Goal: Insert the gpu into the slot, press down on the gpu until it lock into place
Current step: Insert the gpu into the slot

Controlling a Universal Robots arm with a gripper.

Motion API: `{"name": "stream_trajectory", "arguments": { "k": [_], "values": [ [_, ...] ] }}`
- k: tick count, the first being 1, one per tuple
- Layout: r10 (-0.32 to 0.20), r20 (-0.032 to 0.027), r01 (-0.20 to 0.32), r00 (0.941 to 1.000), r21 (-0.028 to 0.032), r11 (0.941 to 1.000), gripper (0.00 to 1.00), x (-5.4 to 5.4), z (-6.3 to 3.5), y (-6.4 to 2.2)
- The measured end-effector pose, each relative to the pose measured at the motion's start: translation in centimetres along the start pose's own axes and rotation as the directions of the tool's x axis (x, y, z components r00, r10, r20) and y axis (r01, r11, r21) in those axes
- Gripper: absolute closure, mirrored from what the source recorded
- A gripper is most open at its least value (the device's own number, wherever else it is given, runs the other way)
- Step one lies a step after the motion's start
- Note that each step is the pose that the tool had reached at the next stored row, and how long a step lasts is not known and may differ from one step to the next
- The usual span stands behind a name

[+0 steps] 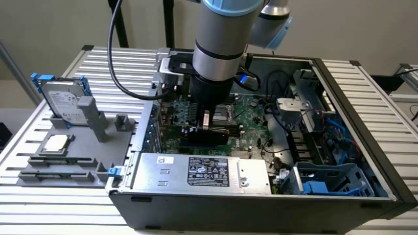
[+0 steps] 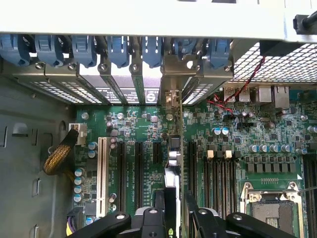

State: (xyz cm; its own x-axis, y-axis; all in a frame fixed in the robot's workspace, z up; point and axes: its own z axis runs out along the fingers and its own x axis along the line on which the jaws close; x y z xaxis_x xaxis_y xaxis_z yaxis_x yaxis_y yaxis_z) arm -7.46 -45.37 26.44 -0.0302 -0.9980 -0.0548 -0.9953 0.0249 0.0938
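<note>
Though the gpu (image 1: pixel 209 136) is already down inside the case (image 1: pixel 261 213), I can't call it locked.

Exterior view, left to right:
- **Left:** grey parts tray (image 1: pixel 98 149) with a hard drive (image 1: pixel 62 100) standing in it, well apart from the work.
- **Centre:** arm stands vertical, gripper (image 1: pixel 206 126) clamped on the gpu's top edge. Card is upright over the motherboard (image 1: pixel 251 112), just beyond the silver power supply (image 1: pixel 202 171).
- **Right:** blue drive cage (image 1: pixel 326 178), nothing near it.

Progress, my read: card is picked, inside the case, lined up, and at or in the slot. The card covers the slot, so I can't tell how deep it's seated. Press-down and latch are left, or at least unconfirmed.

Wrist view adds alignment. The gpu (image 2: pixel 173 153) is edge-on between the fingers (image 2: pixel 203 220), running between the black expansion slots (image 2: pixel 138 173) and the memory strips (image 2: pixel 218 178). Its metal bracket (image 2: pixel 171 96) sits at the rear opening under the blue clips (image 2: pixel 119 49).

Exterior view gives the card's height over the board and the arm's vertical pose.
</note>
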Motion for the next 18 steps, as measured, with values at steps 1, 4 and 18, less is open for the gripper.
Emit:
{"name": "stream_trajectory", "arguments": {
  "k": [1, 4, 18],
  "values": [
    [0.0, -0.0001, 0.0, 1.0, 0.0, 1.0, 0.74, 0.0, 0.0, 0.0],
    [0.0, 0.0, 0.0, 1.0, 0.0, 1.0, 0.74, -0.01, 0.0, 0.0],
    [0.0, -0.0001, 0.0, 1.0, -0.0001, 1.0, 0.74, -0.14, 0.01, 0.0]
  ]
}}
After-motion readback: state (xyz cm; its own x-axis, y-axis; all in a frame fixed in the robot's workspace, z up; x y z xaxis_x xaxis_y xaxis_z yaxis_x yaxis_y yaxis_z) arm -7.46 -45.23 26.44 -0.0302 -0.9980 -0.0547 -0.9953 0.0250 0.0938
